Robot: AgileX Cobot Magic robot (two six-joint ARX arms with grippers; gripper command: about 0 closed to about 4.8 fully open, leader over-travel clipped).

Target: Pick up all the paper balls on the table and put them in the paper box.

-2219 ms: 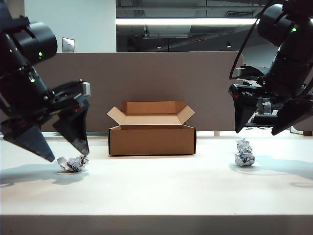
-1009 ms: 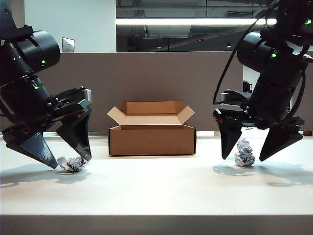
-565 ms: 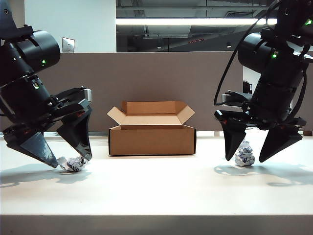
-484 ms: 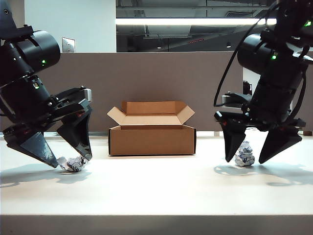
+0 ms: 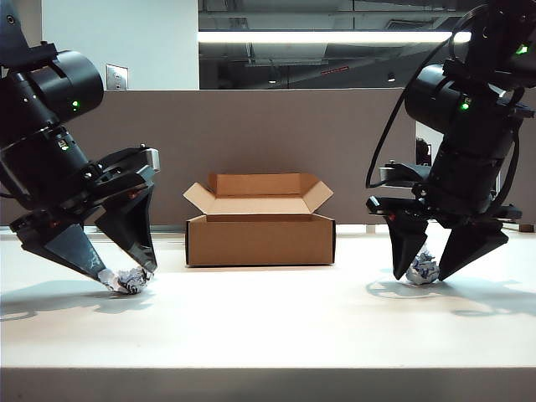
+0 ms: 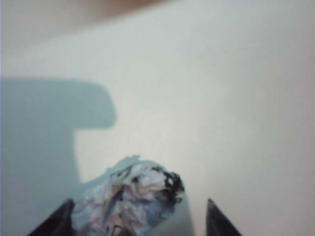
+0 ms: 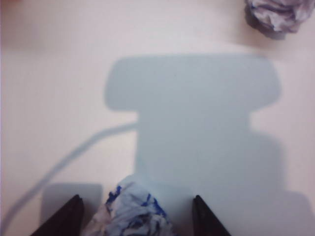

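Left claw: left gripper point(image 5: 124, 278) is down at the table point(image 5: 268, 318), its two dark fingers standing apart with one paper ball point(image 5: 127, 280) between the tips; the left wrist view shows the same wad point(image 6: 129, 201) filling most of the gap, one fingertip point(image 6: 53, 222) at its edge and the other fingertip point(image 6: 220, 222) just clear of it. No squeeze on the paper shows.
Right claw: right gripper point(image 5: 424, 274) is also low over the table, fingers apart and straddling the other paper ball point(image 5: 423, 269); in the right wrist view that wad point(image 7: 132, 210) sits between the tips, nearer one fingertip point(image 7: 63, 219) than the other. Whether either pad touches it I cannot tell.
Stray wad: a further crumpled wad point(image 7: 276, 15) lies well ahead of the right claw in the right wrist view; it is not picked out in the exterior view.
Paper box: paper box point(image 5: 260, 239) stands between the two claws, well apart from both, flaps open; its inside is hidden from here.
Done: by the look of it, nothing is in the box yet; both wads rest on the table.
In hand: judged to be the grasp itself, both claws placed around their wads.
Left to do: pinch, lift, carry inward to the box, release over the opening, then deal with the stray wad.
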